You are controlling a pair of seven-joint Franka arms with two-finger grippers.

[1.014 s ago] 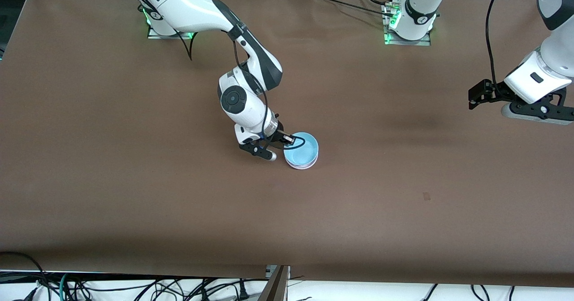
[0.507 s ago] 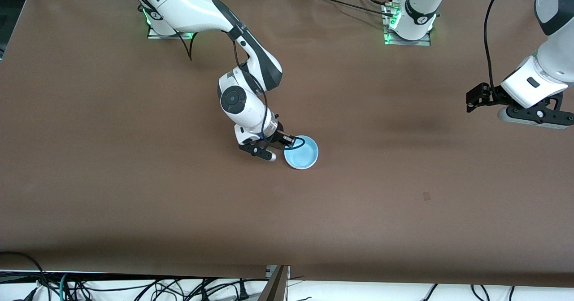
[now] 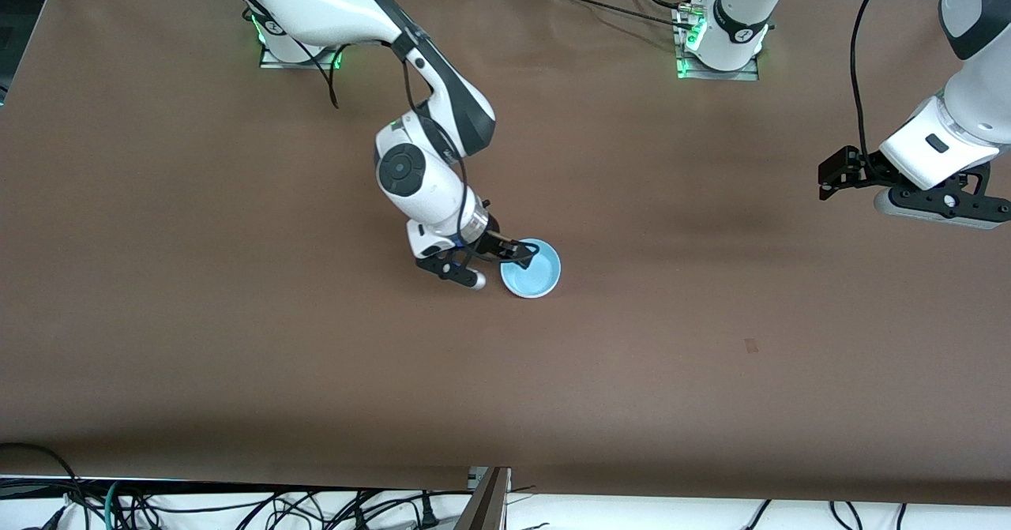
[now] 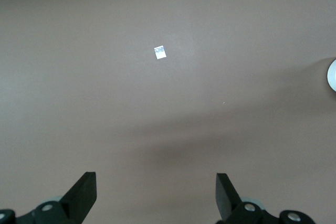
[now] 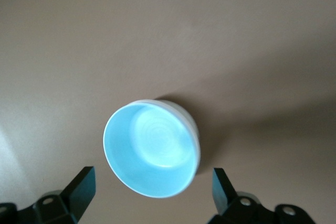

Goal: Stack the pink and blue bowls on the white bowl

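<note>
The light blue bowl (image 3: 531, 269) sits nested at the top of a stack in the middle of the table. In the right wrist view the blue bowl (image 5: 152, 150) shows a white rim (image 5: 190, 119) round its outside; that is the white bowl (image 3: 535, 294) under it. The pink bowl is hidden. My right gripper (image 3: 517, 255) hangs over the stack's edge toward the right arm's end, open, and the right gripper (image 5: 152, 177) touches nothing. My left gripper (image 3: 831, 176) waits open over bare table at the left arm's end, and nothing lies between the fingers of the left gripper (image 4: 155, 179).
A brown cloth (image 3: 237, 340) covers the table. A small pale mark (image 3: 750, 346) lies on it toward the left arm's end, nearer the front camera; the same mark (image 4: 160, 52) shows in the left wrist view. Cables (image 3: 237, 506) hang below the front edge.
My right gripper has opened and let go of the blue bowl, which dropped down into the stack. The right arm has drawn back a little. The left arm has shifted slightly.
</note>
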